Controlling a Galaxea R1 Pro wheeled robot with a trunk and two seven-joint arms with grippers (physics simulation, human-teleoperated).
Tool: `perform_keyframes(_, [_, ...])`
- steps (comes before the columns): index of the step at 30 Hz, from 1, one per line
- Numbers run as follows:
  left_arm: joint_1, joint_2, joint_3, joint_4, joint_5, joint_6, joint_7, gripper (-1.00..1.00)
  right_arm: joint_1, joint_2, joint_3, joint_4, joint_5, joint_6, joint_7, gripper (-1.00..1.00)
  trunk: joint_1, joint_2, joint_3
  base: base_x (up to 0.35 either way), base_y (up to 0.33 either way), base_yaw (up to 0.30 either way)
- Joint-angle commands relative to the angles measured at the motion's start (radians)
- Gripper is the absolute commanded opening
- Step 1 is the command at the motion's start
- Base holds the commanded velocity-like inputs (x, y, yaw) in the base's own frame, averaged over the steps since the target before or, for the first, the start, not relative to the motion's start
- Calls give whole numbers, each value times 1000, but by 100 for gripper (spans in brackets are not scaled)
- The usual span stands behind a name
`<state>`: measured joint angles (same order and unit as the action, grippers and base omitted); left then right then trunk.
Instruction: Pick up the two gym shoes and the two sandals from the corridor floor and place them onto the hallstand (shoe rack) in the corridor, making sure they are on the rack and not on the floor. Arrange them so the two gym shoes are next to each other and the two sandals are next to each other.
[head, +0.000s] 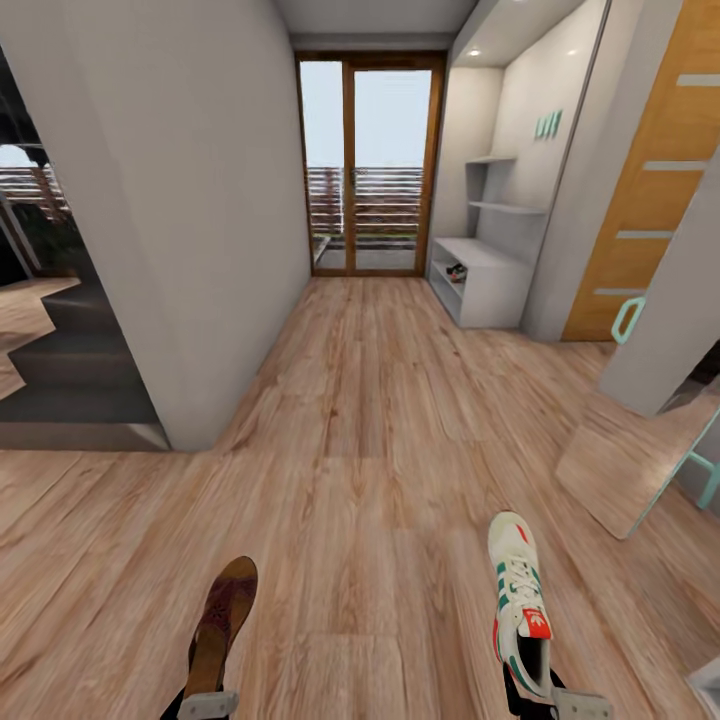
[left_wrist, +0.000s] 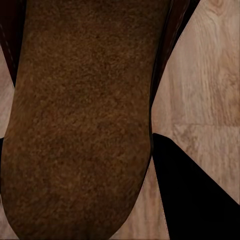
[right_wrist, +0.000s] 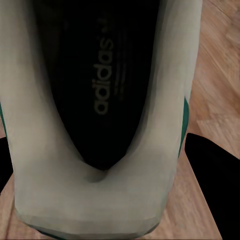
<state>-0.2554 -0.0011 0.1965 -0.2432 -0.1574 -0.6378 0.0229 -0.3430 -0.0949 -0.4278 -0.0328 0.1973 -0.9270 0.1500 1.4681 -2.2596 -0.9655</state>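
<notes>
Sneaker (head: 521, 598), clamped at its heel by the right gripper (head: 560, 703), pointed lengthwise toward the far hallstand (head: 490, 280); its insole (right_wrist: 102, 75) read "adidas". Left gripper (head: 207, 704) gripped a brown sandal (head: 222, 625), toe likewise forward.

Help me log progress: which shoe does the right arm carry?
The white gym shoe with green stripes; the left arm carries the brown sandal.

A brown sandal (left_wrist: 80, 120) with a fuzzy, suede-like surface lies lengthwise close to the camera, one rounded end showing, above the light wood-plank floor (left_wrist: 210, 85), with a dark black shape (left_wrist: 200, 200) beside it.
</notes>
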Motion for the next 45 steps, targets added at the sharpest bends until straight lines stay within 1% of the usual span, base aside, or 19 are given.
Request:
perform_keyframes(1, [-1,0,6,1,-13,-3,3,-100,-1,0,-9,1,7,-3,4,-100,0,0,-1,337,0,0])
perform_keyframes(45, [-1,1,7,-1,-11,-2,3,-100,-1,1,-9,2,7,-3,5,-100,0,0,-1,337,0,0])
